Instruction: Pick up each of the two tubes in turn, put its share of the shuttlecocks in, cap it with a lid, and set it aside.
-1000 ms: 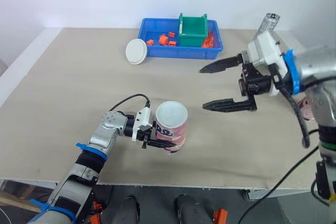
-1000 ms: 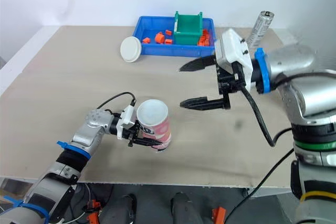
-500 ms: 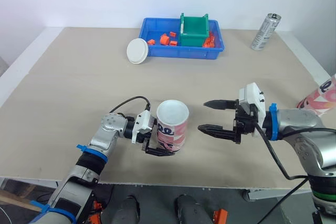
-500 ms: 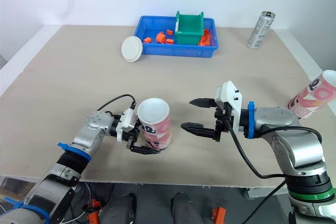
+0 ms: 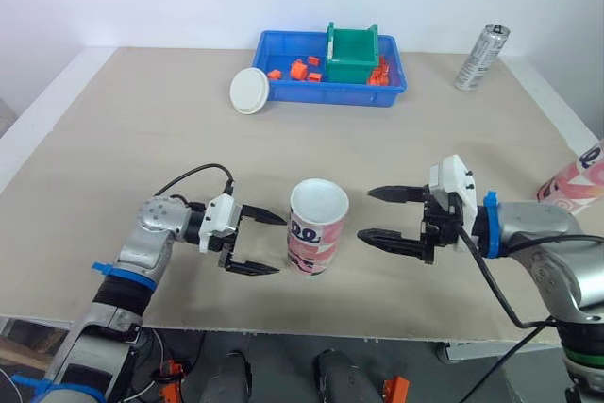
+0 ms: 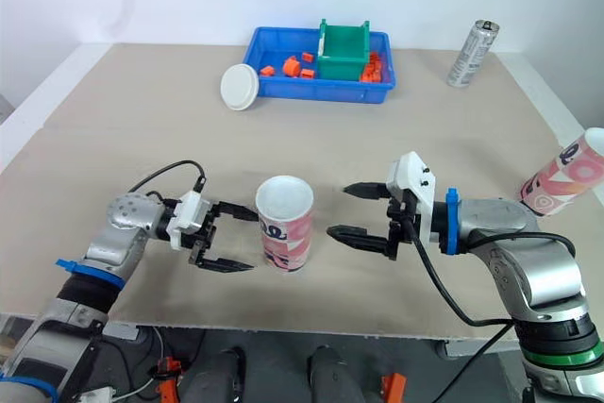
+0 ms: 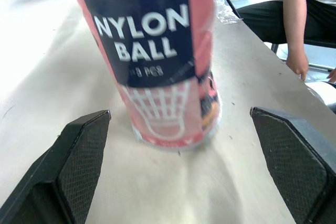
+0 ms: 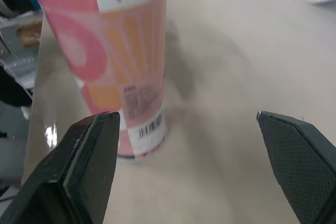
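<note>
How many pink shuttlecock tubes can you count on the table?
2. The first tube stands upright between the left gripper and right gripper, touching neither; the second tube stands upright at the table's right edge.

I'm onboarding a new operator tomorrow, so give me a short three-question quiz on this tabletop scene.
1. True or false: the left gripper is shut on the pink tube at the middle of the table.
2. Where does the loose white lid lie? A) beside the blue tray B) inside the tray C) at the table's near edge
3. How many pink tubes are in view?
Key: 1 false, its fingers stand open, apart from the tube. 2 A. 3 two; the second tube is at the table's right edge.
</note>
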### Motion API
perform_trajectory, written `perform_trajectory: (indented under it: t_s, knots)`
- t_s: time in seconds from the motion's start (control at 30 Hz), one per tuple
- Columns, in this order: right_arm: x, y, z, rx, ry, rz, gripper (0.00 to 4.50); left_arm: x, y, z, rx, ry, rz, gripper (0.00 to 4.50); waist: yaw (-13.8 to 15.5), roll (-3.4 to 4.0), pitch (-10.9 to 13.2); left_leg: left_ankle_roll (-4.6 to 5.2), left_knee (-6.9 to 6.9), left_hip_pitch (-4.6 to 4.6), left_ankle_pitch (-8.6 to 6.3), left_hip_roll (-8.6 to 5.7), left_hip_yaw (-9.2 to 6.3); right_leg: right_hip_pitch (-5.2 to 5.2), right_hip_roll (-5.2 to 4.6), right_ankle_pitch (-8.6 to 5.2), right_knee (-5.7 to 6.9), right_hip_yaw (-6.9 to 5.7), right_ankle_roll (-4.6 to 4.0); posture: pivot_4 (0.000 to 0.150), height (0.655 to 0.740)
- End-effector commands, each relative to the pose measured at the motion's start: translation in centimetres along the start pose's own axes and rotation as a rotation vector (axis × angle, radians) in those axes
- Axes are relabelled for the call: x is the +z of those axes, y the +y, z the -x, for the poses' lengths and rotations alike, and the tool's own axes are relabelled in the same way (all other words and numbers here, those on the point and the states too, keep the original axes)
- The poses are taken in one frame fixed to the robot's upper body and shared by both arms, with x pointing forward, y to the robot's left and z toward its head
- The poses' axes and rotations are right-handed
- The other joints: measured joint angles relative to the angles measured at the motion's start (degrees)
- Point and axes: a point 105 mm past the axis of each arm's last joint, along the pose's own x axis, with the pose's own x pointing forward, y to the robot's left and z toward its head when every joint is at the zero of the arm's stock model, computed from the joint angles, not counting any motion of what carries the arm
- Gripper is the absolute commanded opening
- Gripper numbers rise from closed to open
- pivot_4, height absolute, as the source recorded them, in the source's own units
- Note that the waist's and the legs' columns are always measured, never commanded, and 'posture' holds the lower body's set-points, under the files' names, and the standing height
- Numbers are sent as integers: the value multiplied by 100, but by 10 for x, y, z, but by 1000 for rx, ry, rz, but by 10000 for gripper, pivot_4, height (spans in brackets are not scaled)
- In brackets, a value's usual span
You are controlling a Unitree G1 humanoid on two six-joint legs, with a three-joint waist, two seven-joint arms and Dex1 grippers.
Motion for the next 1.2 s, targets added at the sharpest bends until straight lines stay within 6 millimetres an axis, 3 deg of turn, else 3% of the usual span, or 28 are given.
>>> perform_trajectory:
  t_s: [0.03, 0.13, 0.27, 0.63, 0.97, 1.2]
  knots:
    - [-13, 4, 0, 4, 54, 30, 45000, 27, 0, 18, 31, -40, -62, 44552, 2, 0, 0, 0, 0, -3, 0, 0, 0, -5, 0, 0, 0, 0, -1, 1500, 7384]
    - [-25, 12, -7, 28, 81, 14, 45000, 46, -1, 24, 61, -97, -53, 44552, 4, 0, 0, -1, 1, -10, 0, 0, 0, -10, -1, 0, 1, -1, -1, 1500, 7384]
    - [-25, 18, -18, 60, 50, -1, 45000, 57, -5, 27, 81, -108, -48, 44552, 4, -1, 1, 0, 21, -17, 0, -1, 0, -8, -3, 6, 1, -1, 7, 1500, 7384]
    - [-22, 16, -46, 80, -36, -40, 45000, 64, -4, 32, 120, -110, -43, 44552, 3, -4, 2, -4, 42, -23, 2, 2, 1, -8, 0, 24, 1, -2, 13, 1500, 7384]
    - [-21, 31, -63, 176, -60, -66, 45000, 65, -4, 32, 130, -118, -1, 44552, 3, -4, 2, -4, 40, -28, 2, 1, 1, -11, 0, 23, 1, -1, 13, 1500, 7384]
    - [-15, 30, -79, 183, -107, -55, 45000, 64, -5, 32, 125, -113, 5, 44552, 0, -4, 2, -4, 42, -28, 2, 2, 1, -11, 1, 25, 1, -1, 12, 1500, 7384]
